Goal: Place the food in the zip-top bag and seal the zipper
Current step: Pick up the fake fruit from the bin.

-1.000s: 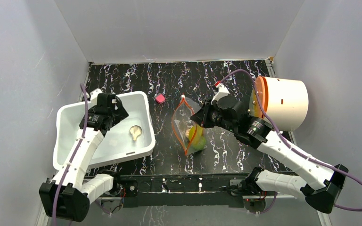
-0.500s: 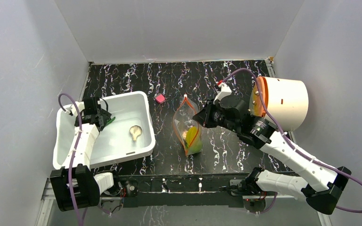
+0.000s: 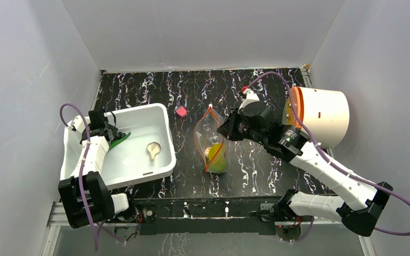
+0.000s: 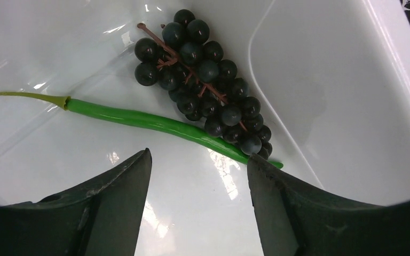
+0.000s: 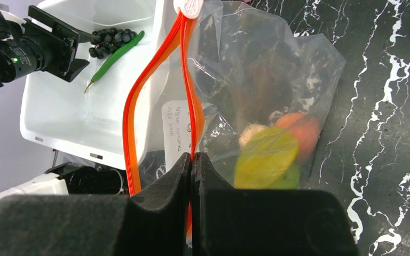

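Green and long, the pod [image 4: 155, 121] lies mid-frame in the white bin [image 4: 352, 96], above the left gripper [image 4: 198, 157], whose jaws are wide open and empty. The right gripper [image 5: 192, 158] pinches the bag's [image 5: 277, 69] orange zipper [image 5: 130, 128] tight.

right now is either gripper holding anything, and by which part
The right gripper pinches the zip-top bag by one strand of its zipper. The left gripper is open, holding nothing, above the long green pod.

My left arm [image 3: 88, 160] is folded along the table's left edge, left gripper [image 4: 198, 157] spread wide. My right arm [image 3: 325, 165] reaches toward mid-table, right gripper [image 5: 192, 156] clamped tight.
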Controlling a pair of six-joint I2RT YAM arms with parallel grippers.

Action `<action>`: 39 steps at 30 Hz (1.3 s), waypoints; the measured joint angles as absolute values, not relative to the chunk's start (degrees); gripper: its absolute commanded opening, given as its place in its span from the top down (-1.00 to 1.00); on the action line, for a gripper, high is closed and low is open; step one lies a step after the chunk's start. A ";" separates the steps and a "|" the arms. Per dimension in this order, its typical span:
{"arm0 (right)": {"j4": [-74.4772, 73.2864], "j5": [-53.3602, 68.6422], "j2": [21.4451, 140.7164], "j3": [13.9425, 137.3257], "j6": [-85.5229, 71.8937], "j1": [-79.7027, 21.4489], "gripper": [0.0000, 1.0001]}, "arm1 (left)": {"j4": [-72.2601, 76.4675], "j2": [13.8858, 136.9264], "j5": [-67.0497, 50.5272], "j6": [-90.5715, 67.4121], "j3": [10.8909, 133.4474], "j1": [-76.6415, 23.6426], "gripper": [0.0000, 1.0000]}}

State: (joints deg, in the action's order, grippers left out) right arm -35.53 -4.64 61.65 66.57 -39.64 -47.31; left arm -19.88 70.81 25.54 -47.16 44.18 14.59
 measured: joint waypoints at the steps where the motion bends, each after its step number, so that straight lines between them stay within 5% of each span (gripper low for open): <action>1: -35.81 -4.86 61.80 66.81 -39.59 -47.31 1.00 | -19.40 71.11 25.54 -46.65 44.18 14.79 -0.28; 28: -37.60 -6.11 67.37 71.02 -39.07 -47.31 1.00 | -14.39 78.87 28.14 -52.82 43.09 19.94 -0.01; 39: -37.58 -6.24 67.79 71.05 -39.05 -47.31 1.00 | -11.57 83.48 28.21 -56.07 43.13 20.91 -0.11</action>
